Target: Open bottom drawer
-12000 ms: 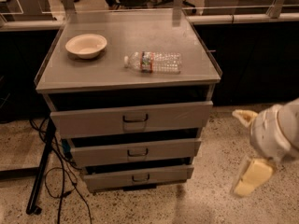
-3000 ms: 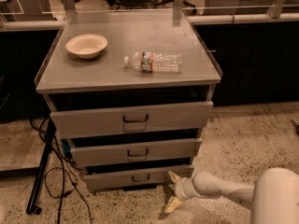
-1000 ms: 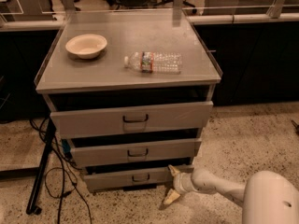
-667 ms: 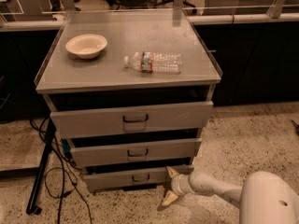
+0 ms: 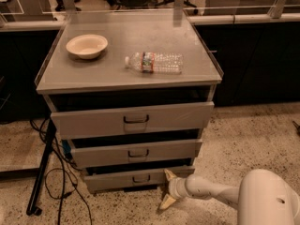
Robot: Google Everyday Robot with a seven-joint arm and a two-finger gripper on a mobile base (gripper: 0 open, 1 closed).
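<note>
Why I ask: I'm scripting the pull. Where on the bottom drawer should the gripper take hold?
The loop handle at the centre of the bottom drawer front, approached head-on: it alone juts from the flat panel. The gripper, open, is by the panel's right end.

1. The gripper [image 5: 168, 190] sits in the lower centre of the frame, fingers spread. It is at the right end of the bottom drawer [image 5: 112, 181], with one finger by the panel and the other near the floor [image 5: 117, 207].
2. The middle drawer [image 5: 103, 155] and top drawer [image 5: 89, 123] leave the bottom drawer's handle [image 5: 140, 178] clear, so it can be reached from above and in front.
3. The floor in front of the drawers offers open room.
4. At lower left, a black pole [image 5: 41, 170] and loose cables [image 5: 63, 184] crowd the cabinet's side.
5. At lower right, the robot's arm [image 5: 215, 192] fills the passage.
6. On the cabinet top [image 5: 117, 71], a bowl [image 5: 86, 46] and a lying bottle [image 5: 154, 63] leave a bare strip between them.
</note>
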